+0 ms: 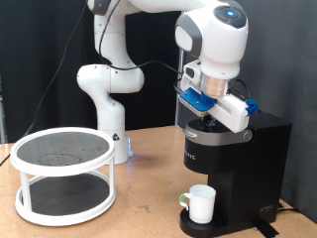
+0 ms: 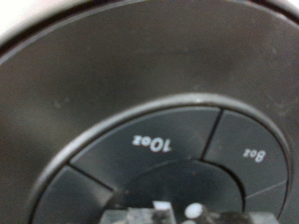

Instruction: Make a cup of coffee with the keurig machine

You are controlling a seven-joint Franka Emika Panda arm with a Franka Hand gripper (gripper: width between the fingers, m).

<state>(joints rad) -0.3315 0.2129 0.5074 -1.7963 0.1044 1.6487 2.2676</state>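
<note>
While the cup [image 1: 202,202] is sitting under the keurig machine [image 1: 238,159], I am hovering the gripper [image 1: 205,112] over its size buttons [image 2: 166,143]; the jaws are shut, and pressing needs a centred touch.

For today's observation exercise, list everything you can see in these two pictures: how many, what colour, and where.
keurig machine: one, black, exterior view's right, on the table.
size buttons: marked 10oz and 8oz, black, on the machine's top, wrist view.
cup: one, white, on the machine's drip base.
two-tier round rack: one, white with dark shelves, exterior view's left.
table: one, wooden.
robot arm: one, white.
gripper: one, down at the machine's top.
</note>
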